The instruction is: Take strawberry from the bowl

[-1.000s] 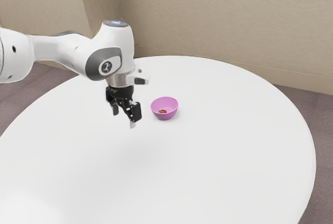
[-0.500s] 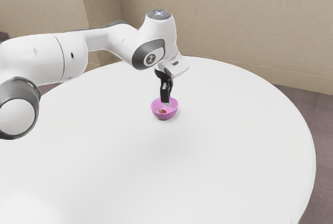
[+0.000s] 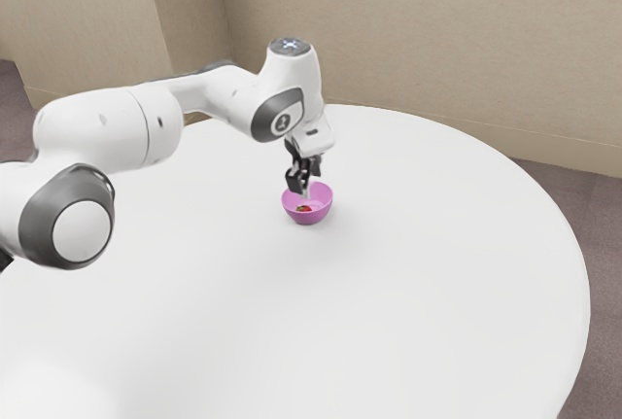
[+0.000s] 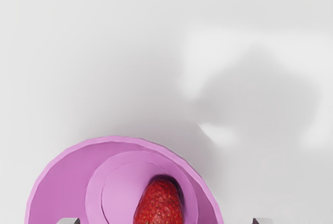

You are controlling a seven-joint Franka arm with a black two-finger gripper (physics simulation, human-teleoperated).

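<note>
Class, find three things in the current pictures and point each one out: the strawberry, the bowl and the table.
Strawberry [image 4: 160, 203]: wrist view, on its red seeded skin.
Bowl [image 4: 62, 185]: wrist view, on its inner wall.
Table [image 3: 437, 293]: exterior view, on its bare white top.

Bright light; white glare [image 3: 49, 390] on tabletop [image 3: 418, 293], soft grey shadows [image 4: 260, 99].

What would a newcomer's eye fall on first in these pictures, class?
Probably the pink bowl, vivid against the white table, with a red strawberry lying inside it. Next might come the big white arm, reaching in from the exterior view's left, its black pincer open above the bowl.
</note>
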